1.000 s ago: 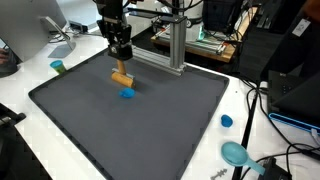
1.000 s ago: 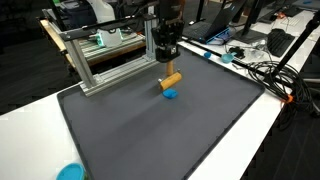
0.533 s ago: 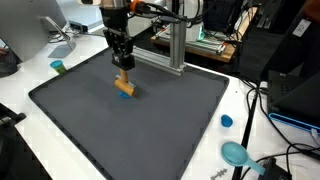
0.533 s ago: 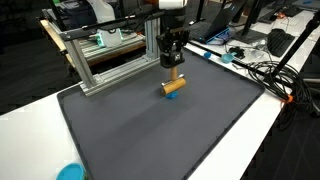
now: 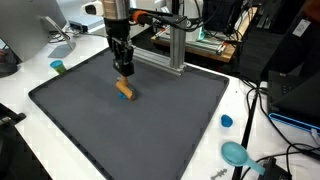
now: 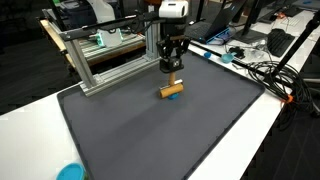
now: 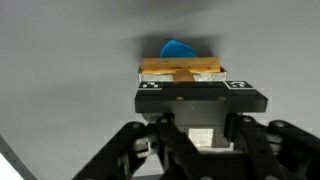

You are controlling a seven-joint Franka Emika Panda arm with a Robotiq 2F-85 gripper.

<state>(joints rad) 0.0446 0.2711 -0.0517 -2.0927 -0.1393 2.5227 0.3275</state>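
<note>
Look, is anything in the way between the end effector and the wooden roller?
Nothing visible. The end effector is shut right on the wooden roller. The blue piece sits just beyond the roller in the wrist view, not between them.

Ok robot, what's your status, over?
Tool shut on wooden roller. Roller low over grey mat. Blue piece right beside it.
</note>
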